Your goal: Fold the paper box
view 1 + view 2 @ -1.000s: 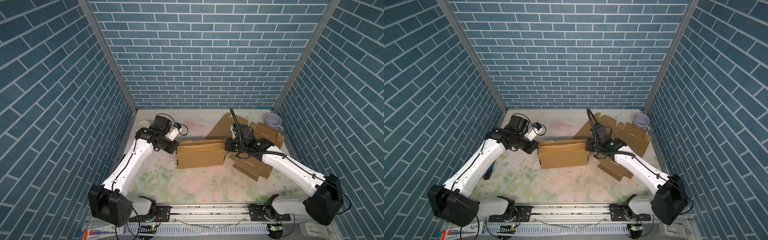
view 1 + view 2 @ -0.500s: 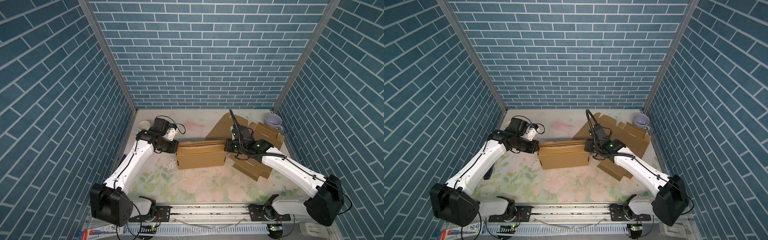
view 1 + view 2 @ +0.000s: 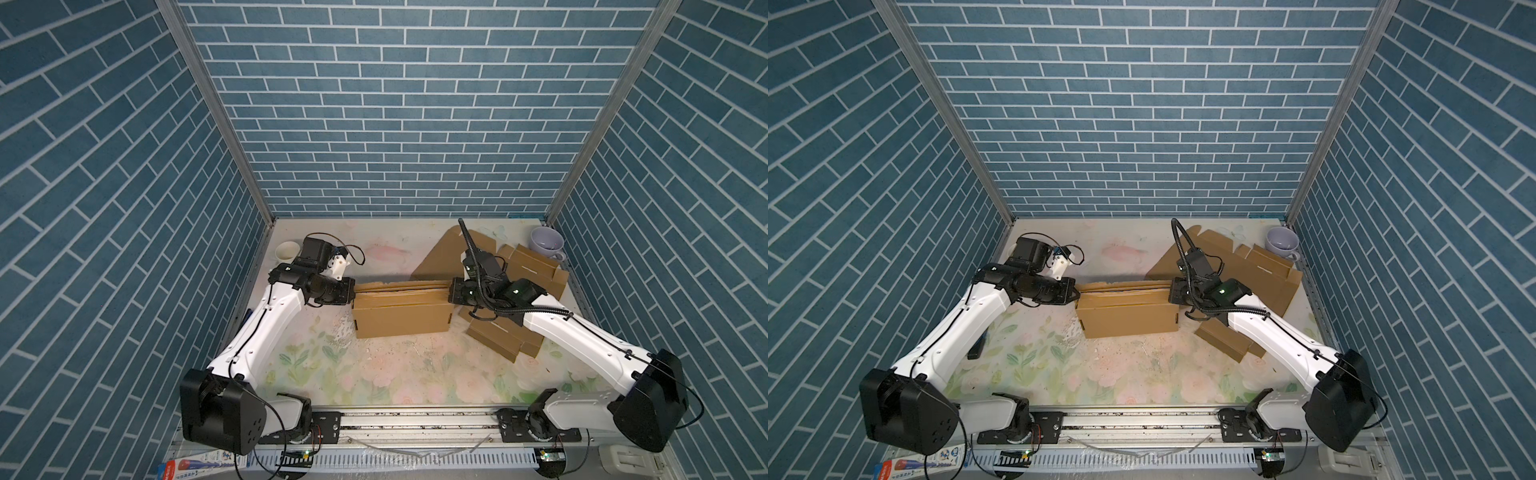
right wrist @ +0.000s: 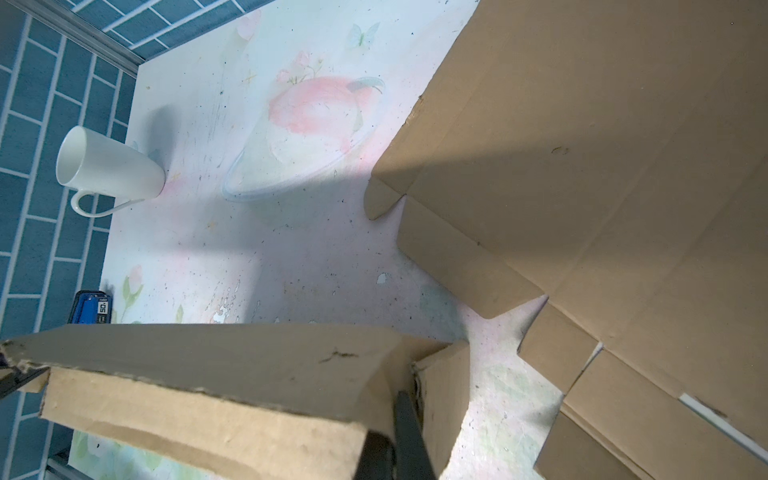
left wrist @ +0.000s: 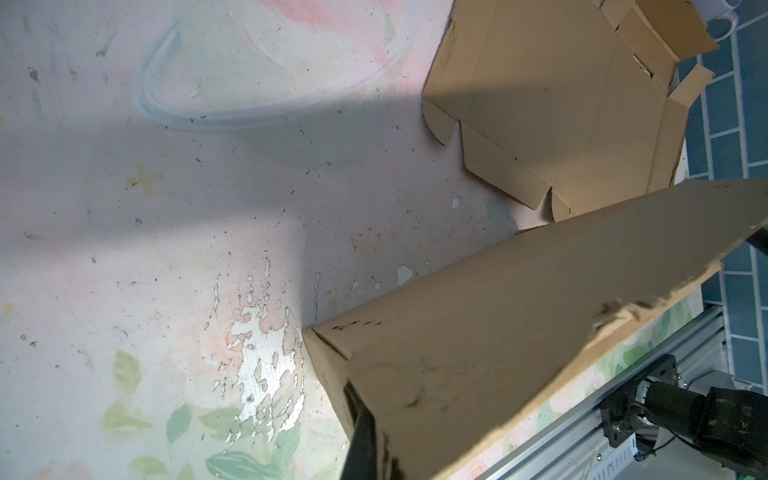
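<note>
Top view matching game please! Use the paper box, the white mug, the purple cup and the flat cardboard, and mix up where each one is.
Things:
1. paper box
2. white mug
3. purple cup
4. flat cardboard

Places:
A. back right corner
B. lying flat on the right
C. back left corner
D. standing in the middle

Pairs: 1-D, 2-C, 3-A, 4-B

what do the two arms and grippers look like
Both the left arm and right arm have white shells, black joints and bulky black shoulder housings, with thin black cables along them. A ribbed black hose arches over the right arm's wrist, where a green light glows. The left gripper and right gripper are black.
</note>
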Controlling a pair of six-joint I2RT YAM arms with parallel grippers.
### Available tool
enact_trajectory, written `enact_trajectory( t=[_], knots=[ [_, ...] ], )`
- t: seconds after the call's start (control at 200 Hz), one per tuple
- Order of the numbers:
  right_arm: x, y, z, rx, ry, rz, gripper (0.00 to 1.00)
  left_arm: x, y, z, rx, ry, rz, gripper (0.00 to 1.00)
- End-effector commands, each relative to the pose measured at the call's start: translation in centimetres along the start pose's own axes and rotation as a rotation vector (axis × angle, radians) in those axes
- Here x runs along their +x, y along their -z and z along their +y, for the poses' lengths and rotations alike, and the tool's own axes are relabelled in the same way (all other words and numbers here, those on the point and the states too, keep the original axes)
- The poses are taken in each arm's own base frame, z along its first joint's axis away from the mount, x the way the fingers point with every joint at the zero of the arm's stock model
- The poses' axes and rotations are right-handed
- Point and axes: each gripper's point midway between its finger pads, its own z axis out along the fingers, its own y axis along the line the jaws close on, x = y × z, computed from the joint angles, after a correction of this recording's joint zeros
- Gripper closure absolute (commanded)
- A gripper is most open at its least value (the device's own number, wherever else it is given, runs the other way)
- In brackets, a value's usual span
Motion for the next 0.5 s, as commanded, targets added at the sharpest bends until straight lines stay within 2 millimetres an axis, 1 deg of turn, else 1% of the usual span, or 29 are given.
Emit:
enact_trajectory(
  t=[0.0, 0.19, 0.31, 0.345, 0.385, 0.45, 0.495],
  knots=[
    [5.0, -1.3, -2.5, 0.091, -0.017, 0.173, 1.0, 0.4, 0.4, -0.1, 0.016, 0.023, -0.003, 1.0],
    [4.8, -1.1, -2.1, 0.068, -0.025, 0.166, 1.0, 2.0, -1.4, 1.7, -0.035, 0.079, 0.027, 1.0],
    [4.7, -0.9, -0.3, -0.025, -0.03, 0.17, 1.0, 2.3, -1.6, 2.3, -0.063, 0.081, 0.015, 1.0],
    [4.4, -0.9, -0.1, -0.031, -0.032, 0.166, 1.0, 2.4, -1.6, 2.4, -0.065, 0.078, 0.015, 1.0],
    [4.7, -0.7, 0.9, -0.082, -0.036, 0.193, 1.0, 2.5, -1.6, 2.4, -0.068, 0.08, 0.016, 1.0],
    [4.5, -0.5, 1.8, -0.137, -0.04, 0.211, 0.92, 2.7, -1.7, 2.5, -0.066, 0.078, 0.018, 1.0],
    [4.1, -0.1, 2.1, -0.169, -0.037, 0.217, 0.84, 2.8, -1.8, 2.5, -0.066, 0.077, 0.022, 1.0]
  ],
)
